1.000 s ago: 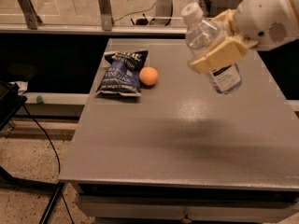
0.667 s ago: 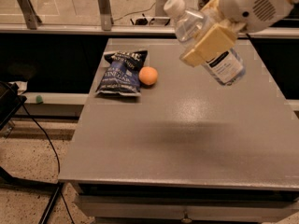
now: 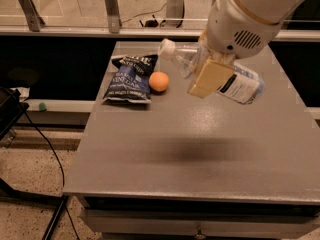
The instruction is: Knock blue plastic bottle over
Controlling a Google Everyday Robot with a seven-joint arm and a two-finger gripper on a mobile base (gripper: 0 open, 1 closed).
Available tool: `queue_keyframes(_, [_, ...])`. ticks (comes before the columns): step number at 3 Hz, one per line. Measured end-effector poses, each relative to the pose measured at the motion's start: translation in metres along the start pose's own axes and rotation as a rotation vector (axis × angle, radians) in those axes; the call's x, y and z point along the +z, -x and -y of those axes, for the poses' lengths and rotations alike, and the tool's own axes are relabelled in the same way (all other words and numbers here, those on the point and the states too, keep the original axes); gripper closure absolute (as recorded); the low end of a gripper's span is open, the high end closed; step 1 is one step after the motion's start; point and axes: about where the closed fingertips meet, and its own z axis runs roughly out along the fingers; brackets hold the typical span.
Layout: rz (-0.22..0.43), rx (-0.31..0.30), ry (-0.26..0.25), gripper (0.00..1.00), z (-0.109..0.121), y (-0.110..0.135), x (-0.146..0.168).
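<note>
Gripper: my jaws clamped blue plastic bottle mid-body, toward counter's far-right corner.
Handling: judged light, slick, crushable.

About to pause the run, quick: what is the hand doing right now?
Hand: closed on the tilted blue plastic bottle, over the far side of the table.
</note>
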Motion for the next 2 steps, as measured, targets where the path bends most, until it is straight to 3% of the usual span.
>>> queue_keyframes(1, [0.044,-0.075,0.096,1.00,-0.023,0.035,0.017])
queue_keyframes(2, [-0.004,-0.101,0.143,1.00,-0.042,0.039,0.043])
